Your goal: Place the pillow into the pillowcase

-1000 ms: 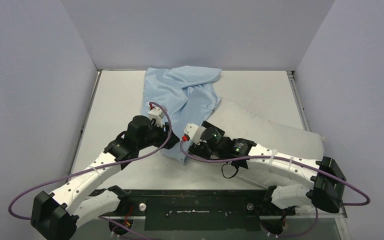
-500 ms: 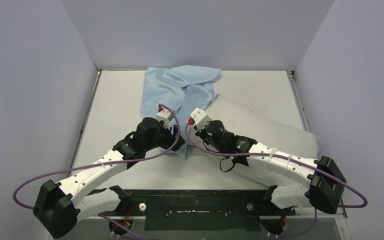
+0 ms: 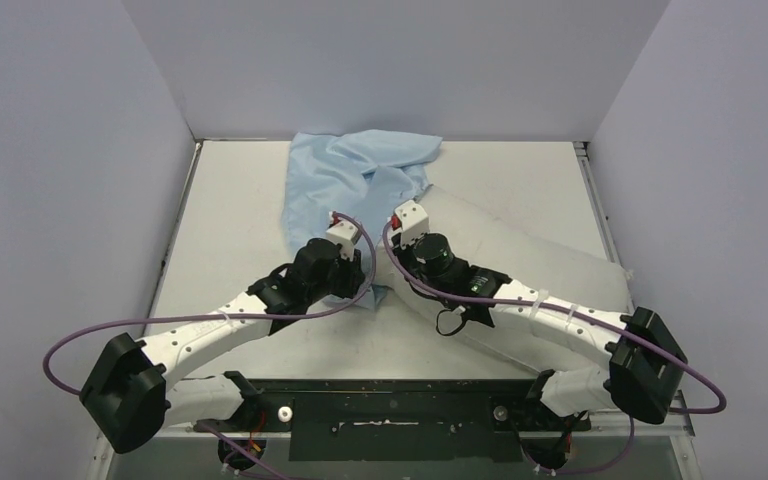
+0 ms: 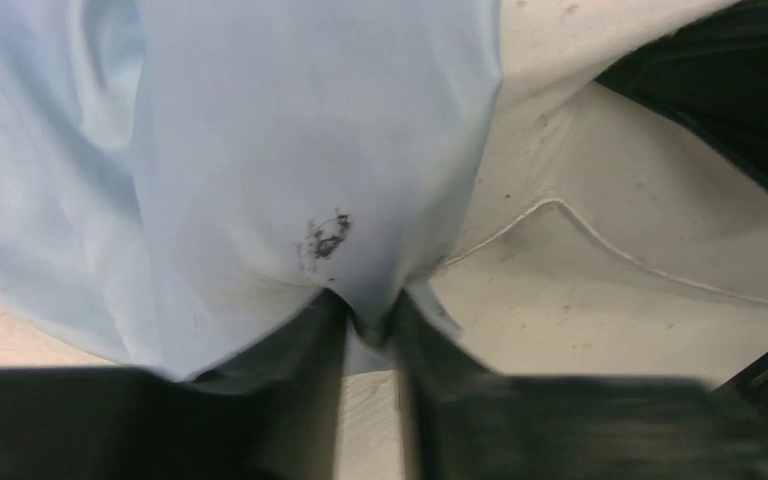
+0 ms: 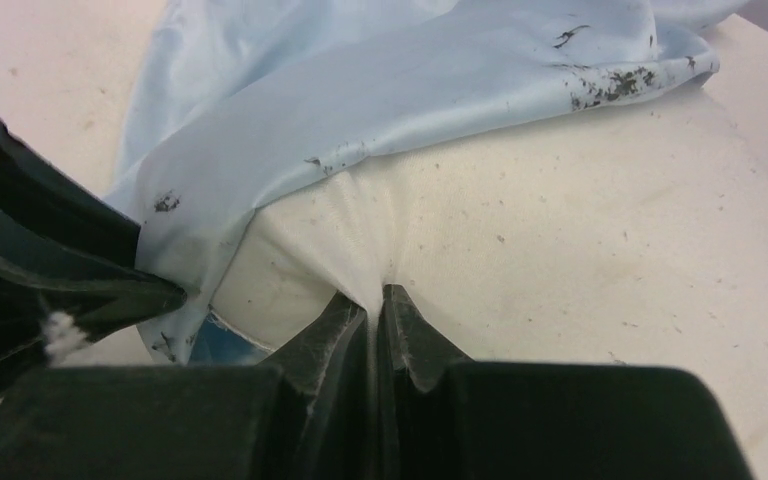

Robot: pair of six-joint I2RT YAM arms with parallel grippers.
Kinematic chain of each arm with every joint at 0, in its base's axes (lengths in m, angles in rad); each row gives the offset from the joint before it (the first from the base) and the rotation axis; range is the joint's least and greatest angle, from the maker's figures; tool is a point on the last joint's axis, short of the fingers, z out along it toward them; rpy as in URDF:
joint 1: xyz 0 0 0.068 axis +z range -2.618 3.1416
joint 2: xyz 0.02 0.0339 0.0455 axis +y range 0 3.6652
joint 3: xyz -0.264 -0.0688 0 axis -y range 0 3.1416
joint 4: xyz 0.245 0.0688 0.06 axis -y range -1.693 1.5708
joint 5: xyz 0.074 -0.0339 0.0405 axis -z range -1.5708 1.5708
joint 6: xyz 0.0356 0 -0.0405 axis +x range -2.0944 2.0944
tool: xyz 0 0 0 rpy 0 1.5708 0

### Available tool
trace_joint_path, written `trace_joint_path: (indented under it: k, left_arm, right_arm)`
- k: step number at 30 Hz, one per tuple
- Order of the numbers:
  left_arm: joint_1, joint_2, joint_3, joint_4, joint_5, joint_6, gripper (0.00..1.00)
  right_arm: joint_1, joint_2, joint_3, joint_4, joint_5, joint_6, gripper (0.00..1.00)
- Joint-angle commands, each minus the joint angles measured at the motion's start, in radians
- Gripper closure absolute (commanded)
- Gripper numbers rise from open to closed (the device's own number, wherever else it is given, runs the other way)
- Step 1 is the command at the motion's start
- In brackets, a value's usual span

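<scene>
- Closest to the viewer, the left arm [image 3: 210, 330] and the right arm [image 3: 550, 320], both white, are reaching from the near edge across the pale worktop [image 3: 230, 220]. Their wrists are meeting near its middle.
- The left pincer [image 4: 370, 325] is clenching a fold of the pillowcase [image 4: 290, 150]. The thin light blue cloth is bunching between its fingertips, and a small dark smudge [image 4: 325, 238] is showing just above the grip.
- Just beside it, the right pincer [image 5: 375, 300] is clamping tightly on a pinch of the pillow [image 5: 560, 230], puckering the off-white, speckled fabric into fine creases.
- The pillow is lying on the right half of the worktop, slanting from under the right arm toward the middle. The pillowcase's edge is draping over its left end.
- The pillowcase is lying crumpled, stretching from the two pincers to the worktop's far edge.
- Plain grey walls [image 3: 390, 60] are enclosing the worktop on three sides.
</scene>
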Motion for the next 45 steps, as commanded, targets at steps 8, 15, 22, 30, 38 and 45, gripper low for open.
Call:
trace_joint_path:
  k: [8, 15, 22, 30, 38, 45]
  left_arm:
    - [-0.039, -0.086, 0.131, 0.123, 0.088, -0.003, 1.00]
    - [-0.088, -0.102, 0.124, 0.190, 0.121, -0.085, 1.00]
    - [-0.084, -0.128, 0.034, 0.100, 0.019, -0.154, 0.92]
    - [-0.074, -0.159, 0.124, -0.063, -0.099, -0.087, 0.53]
    - [0.015, -0.049, 0.293, -0.115, -0.091, 0.039, 0.46]
    - [0.106, 0.100, 0.456, -0.107, 0.023, 0.080, 0.45]
  right_arm:
    - [-0.037, 0.018, 0.022, 0.290, -0.021, 0.227, 1.00]
    - [-0.040, 0.094, 0.019, 0.363, -0.059, 0.315, 1.00]
    - [-0.061, 0.020, -0.004, 0.247, -0.072, 0.259, 0.81]
    - [-0.247, -0.123, 0.120, -0.063, -0.311, 0.160, 0.38]
    - [-0.528, -0.003, 0.239, -0.079, -0.606, 0.102, 0.18]
    - [-0.617, 0.260, 0.375, -0.106, -0.774, 0.048, 0.17]
